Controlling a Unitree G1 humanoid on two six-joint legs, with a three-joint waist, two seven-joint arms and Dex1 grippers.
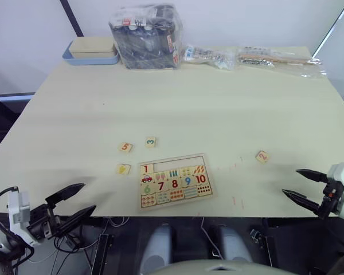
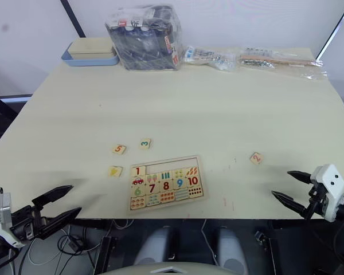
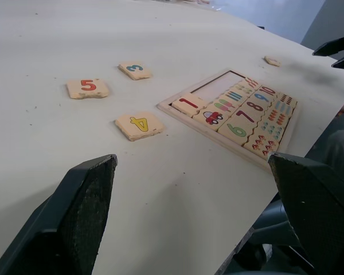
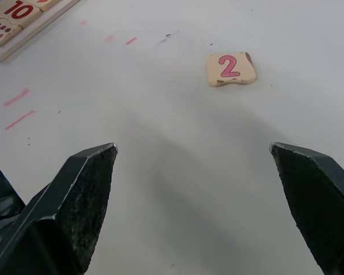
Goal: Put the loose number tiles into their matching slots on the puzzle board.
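The puzzle board lies near the table's front edge, with a red 1 tile seated at its top left and the remainder of that top row bare. Loose tiles lie around it: a 5, a 3 and a yellow 4 to its left, and a pink 2 to its right. My left gripper hangs open at the front left edge, nothing in it. My right gripper is open at the front right, near the 2 tile.
At the table's back stand a blue tray with a wooden box, a plastic-wrapped dark box and clear bags of small parts. Red marks dot the table right of the board.
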